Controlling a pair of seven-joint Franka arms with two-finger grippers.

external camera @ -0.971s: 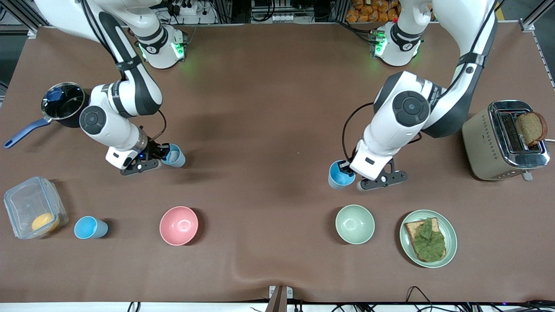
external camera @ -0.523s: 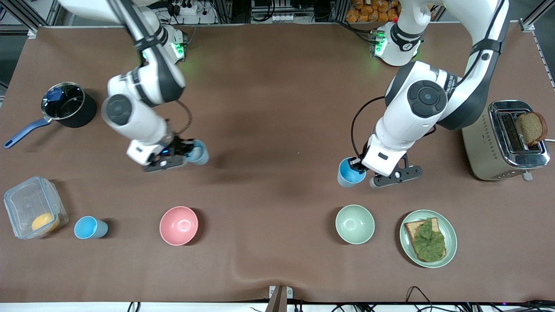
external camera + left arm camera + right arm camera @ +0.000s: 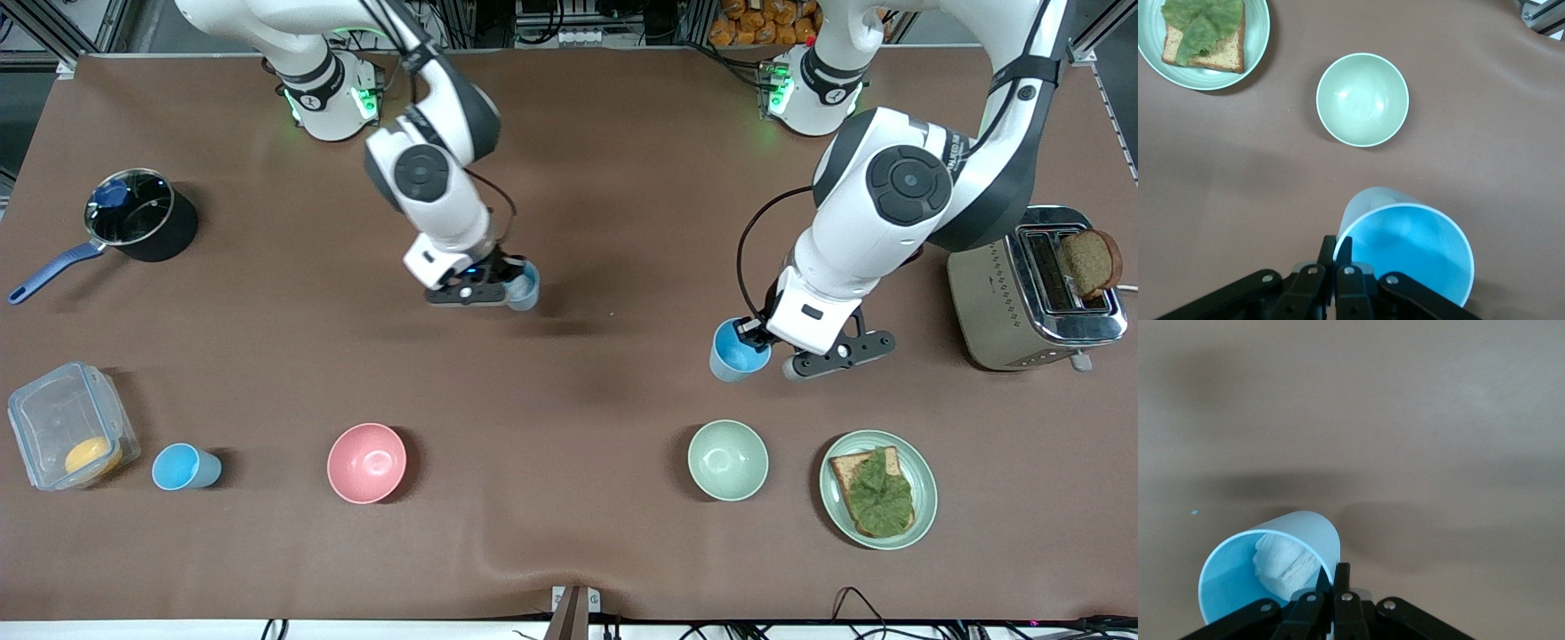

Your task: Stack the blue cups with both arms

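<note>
Container: clear plastic, lower left of the front view, yellow item inside.
Saucepan: black with blue handle, upper left, on the table.
Standing cup: blue, upright on the table, just beside the container, untouched.
Pink bowl: lower left-centre, empty.
Right gripper: centre of the frame, over bare table; fingers clenched on the rim of a blue cup, which holds a white patch inside.
Left gripper: right of centre, over the table; fingers clamped on the rim of a second blue cup, clear of the surface.
Green bowl: lower right-centre, empty.
Plate: lower right, bread topped with lettuce.
Toaster: right edge, one slice standing in a slot.
</note>
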